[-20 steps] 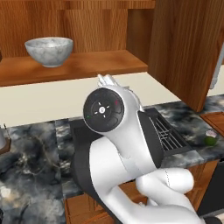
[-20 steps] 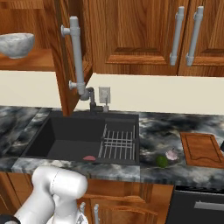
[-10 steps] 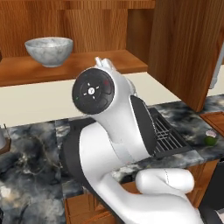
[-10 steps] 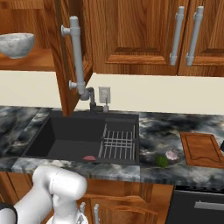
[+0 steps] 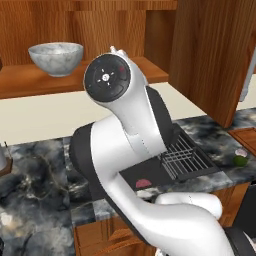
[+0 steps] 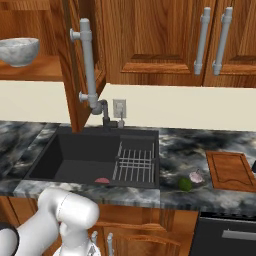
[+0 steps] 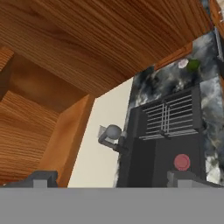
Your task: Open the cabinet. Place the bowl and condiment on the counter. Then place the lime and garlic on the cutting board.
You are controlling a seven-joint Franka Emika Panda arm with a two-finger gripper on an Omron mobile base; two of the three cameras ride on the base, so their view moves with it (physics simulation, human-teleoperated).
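Note:
The cabinet (image 6: 75, 60) stands open, its door (image 5: 215, 55) swung out with the grey bar handle (image 6: 89, 70) facing me. On its shelf sits the pale grey bowl (image 5: 55, 57) (image 6: 17, 50). The condiment is out of view. Near the counter's (image 6: 180, 150) front edge, right of the sink, the green lime (image 6: 185, 184) (image 5: 241, 161) lies beside the pinkish garlic (image 6: 196, 176) (image 5: 241, 152). Just to their right is the cutting board (image 6: 230, 170). My gripper (image 7: 113, 181) is open and holds nothing, looking past the wooden door down at the sink.
A black sink (image 6: 95, 157) holds a wire rack (image 6: 136, 164) and a small red thing (image 6: 102, 180). The faucet (image 7: 113, 133) rises behind it, under a wall socket (image 6: 119, 107). A second wall cabinet with two grey handles (image 6: 200, 40) hangs on the right. My white arm (image 5: 130, 150) blocks the middle of the left base view.
My arm has swung up and to the left, its round joint cap rising toward the shelf. The bowl, lime and garlic have stayed put.

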